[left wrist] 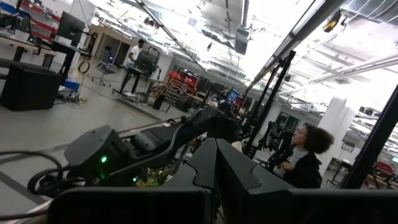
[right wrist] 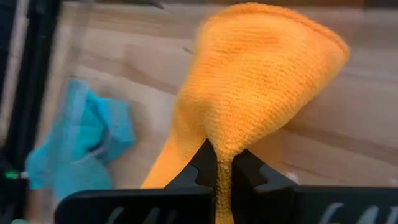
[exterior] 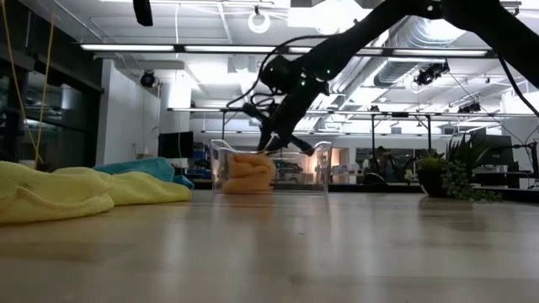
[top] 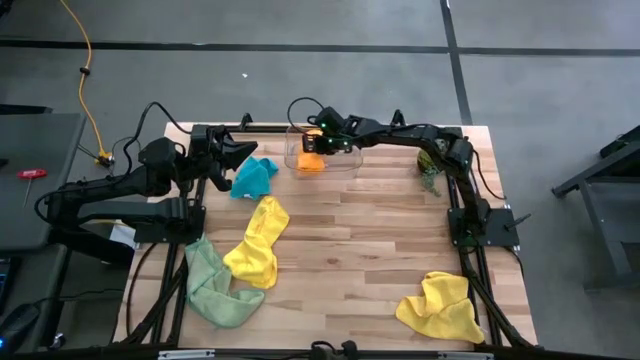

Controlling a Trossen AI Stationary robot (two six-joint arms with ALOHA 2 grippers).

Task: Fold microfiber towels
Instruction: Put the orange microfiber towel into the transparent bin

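The wooden table (top: 380,230) fills the middle of the high view. The left arm (top: 130,190) lies folded at the left edge of the frame, its left gripper (top: 243,150) near the upper left corner of the table, just above the teal-blue towel; the jaws are shut and hold nothing. The right arm (top: 440,150) reaches from the right side along the upper edge toward the upper centre.

The right gripper (right wrist: 224,163) is over the clear plastic bin (top: 322,158) at the upper centre, and its jaws are closed on a pinch of the orange towel (right wrist: 261,87). In the right wrist view the cloth spreads like a fan from the fingertips (right wrist: 202,165). In the low view the orange cloth sits inside the bin, under the gripper.

The light green towel (top: 215,290) is crumpled at the lower left, its long axis going from upper left to lower right. One yellow towel (top: 260,240) lies just right of it and touches it; it is long, with its axis almost vertical in the frame, a little tilted to the upper right. The other yellow towel (top: 440,308) is a bunch at the lower right corner, well apart from the others. The teal-blue towel (top: 253,175) is a small heap at the upper left. A small potted plant (top: 430,170) stands at the upper right.
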